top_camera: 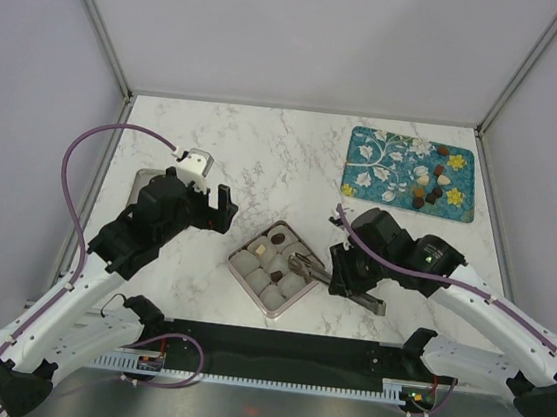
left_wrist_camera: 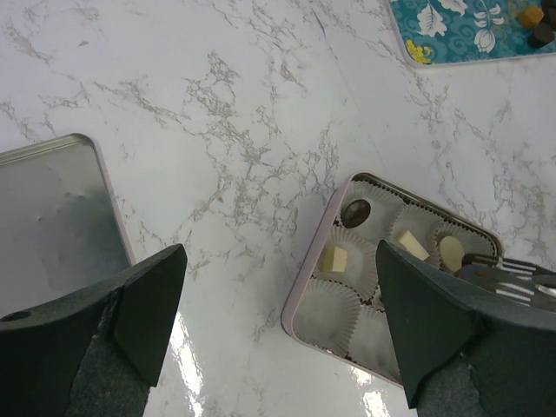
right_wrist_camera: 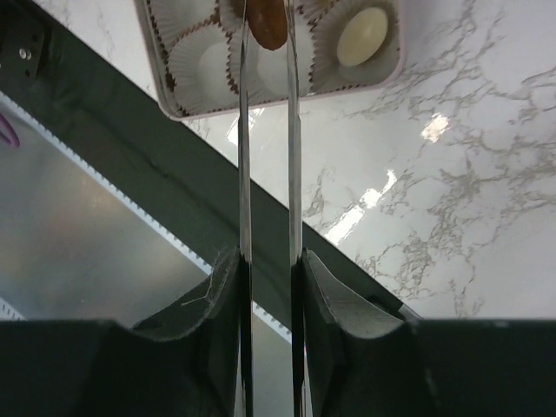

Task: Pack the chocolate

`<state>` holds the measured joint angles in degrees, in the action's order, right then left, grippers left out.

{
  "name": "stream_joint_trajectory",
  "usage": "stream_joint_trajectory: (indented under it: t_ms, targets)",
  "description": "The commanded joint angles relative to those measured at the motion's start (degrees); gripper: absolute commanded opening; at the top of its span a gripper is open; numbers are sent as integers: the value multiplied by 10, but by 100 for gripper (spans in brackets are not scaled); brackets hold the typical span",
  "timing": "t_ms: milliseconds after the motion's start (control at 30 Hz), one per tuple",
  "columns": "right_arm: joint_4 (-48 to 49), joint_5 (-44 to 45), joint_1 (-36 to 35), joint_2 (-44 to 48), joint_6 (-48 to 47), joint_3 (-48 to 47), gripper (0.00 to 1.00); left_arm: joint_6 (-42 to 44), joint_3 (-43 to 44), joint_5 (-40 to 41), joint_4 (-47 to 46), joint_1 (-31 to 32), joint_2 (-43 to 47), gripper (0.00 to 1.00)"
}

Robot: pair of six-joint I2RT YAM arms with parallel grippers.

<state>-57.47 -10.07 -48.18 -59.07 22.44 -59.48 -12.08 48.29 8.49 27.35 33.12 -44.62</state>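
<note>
Just over the tin, the right gripper is clenched on a pair of slim metal tongs. Its fingers press the two blades nearly parallel. A mid-brown chocolate is pinched between the tips of the blades, well out ahead of the gripper's own fingers. It hangs above a paper cup in the tin's interior; I cannot tell whether it touches the cup.

Other pieces already sit in cups in the tin: a dark one at the far corner and cream ones beside it.

The loose chocolates lie in a cluster on the teal mat, beyond the tin and to its right, well apart from both grippers.

The left gripper hangs to the left of the tin with its jaws spread wide, grasping nothing. A shallow metal lid rests on the marble table further left of the tin.
</note>
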Motion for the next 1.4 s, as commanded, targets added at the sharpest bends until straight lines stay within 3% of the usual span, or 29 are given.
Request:
stream_joint_trajectory:
  t_ms: [0,1033,1233,1367]
  targets:
    - [5,-2,-36,9,35,13,33,-2,9,9,-13,0,1,98]
    - [9,41,-75,-23,44,-19,47,-2,9,8,-14,0,2,98]
    - [-5,94,-75,-37,52,-101,45,-2,9,7,-13,0,5,98]
    - [-26,181,-65,-82,30,-176,44,-3,10,7,-13,1,7,98]
